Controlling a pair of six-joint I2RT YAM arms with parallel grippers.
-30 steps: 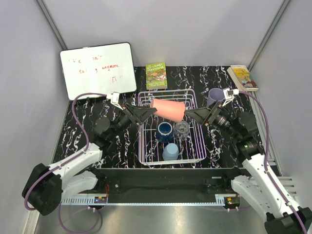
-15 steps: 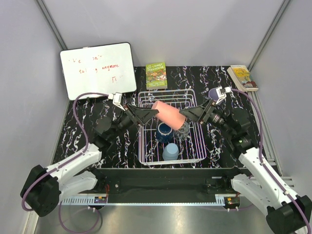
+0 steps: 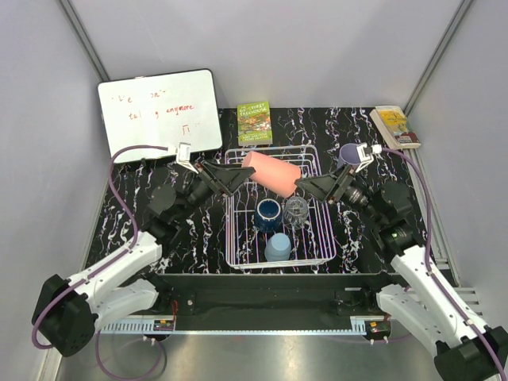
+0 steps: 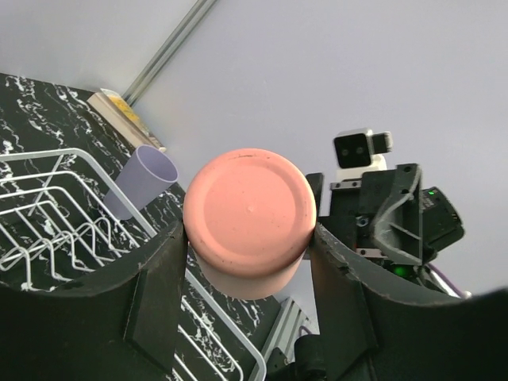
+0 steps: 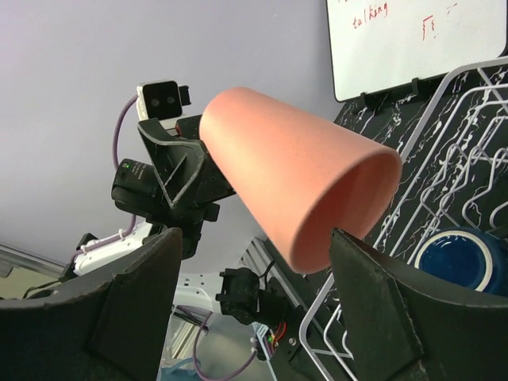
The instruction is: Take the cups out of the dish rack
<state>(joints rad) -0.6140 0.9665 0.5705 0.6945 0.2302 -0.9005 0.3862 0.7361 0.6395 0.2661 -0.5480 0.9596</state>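
Note:
My left gripper is shut on the base end of the salmon-pink cup. It holds the cup on its side in the air over the far part of the white wire dish rack. My right gripper is open, its jaws spread wide on either side of the cup's open end, not closed on it. In the rack stand the dark blue cup, the clear faceted glass and the light blue cup. The lavender cup stands on the table right of the rack.
A whiteboard leans at the back left. A green book lies behind the rack and another book at the back right corner. Grey walls close in both sides. The rack's plate dividers are under the held cup.
My left gripper has lifted the pink cup a little back and up over the rack. My right gripper came in towards the cup's open end and stays open there.

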